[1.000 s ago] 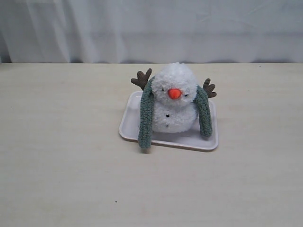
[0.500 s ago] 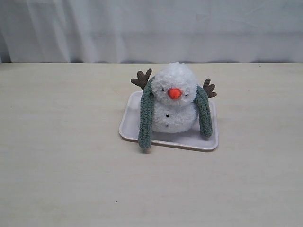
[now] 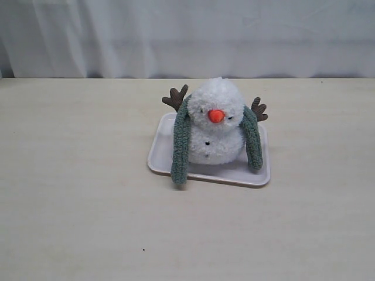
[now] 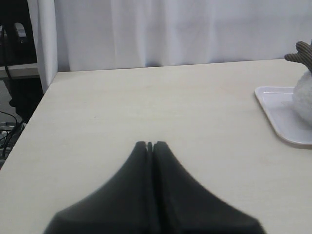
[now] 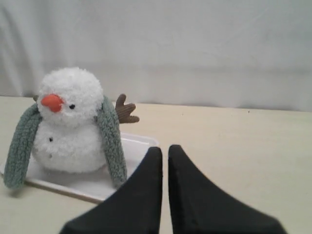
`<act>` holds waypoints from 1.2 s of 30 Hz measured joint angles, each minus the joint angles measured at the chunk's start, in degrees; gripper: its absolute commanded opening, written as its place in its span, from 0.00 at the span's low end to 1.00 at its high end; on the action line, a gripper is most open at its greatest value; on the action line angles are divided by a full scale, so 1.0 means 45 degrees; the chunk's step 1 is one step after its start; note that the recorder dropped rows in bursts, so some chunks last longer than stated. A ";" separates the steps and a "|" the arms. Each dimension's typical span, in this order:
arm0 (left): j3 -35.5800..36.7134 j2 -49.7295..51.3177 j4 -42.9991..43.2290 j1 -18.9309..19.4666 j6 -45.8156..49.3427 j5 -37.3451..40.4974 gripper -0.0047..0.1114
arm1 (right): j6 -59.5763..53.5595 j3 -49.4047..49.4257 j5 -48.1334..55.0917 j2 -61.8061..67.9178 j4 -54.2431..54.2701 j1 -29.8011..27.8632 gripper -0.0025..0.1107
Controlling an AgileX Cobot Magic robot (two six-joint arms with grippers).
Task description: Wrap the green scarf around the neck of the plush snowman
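Note:
The plush snowman sits upright on a white tray, orange nose facing forward. The green scarf lies behind its neck, and both ends hang down its sides, the left end reaching past the tray's edge onto the table. The right wrist view shows the snowman and scarf beside my right gripper, which is shut and empty, apart from them. My left gripper is shut with nothing in it, over bare table, away from the tray. Neither gripper appears in the exterior view.
A white curtain hangs behind the pale wooden table. The table's edge and dark equipment with cables show in the left wrist view.

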 measured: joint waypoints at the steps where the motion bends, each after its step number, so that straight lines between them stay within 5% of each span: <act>1: 0.0000 0.0000 0.0000 0.0000 0.0000 0.0000 0.04 | 0.0000 0.0000 0.0265 0.0000 0.0000 0.0000 0.06; 36: 0.0000 0.0000 0.0000 0.0000 0.0000 0.0000 0.04 | 0.1534 0.0000 0.2191 0.0000 -0.1604 0.0000 0.06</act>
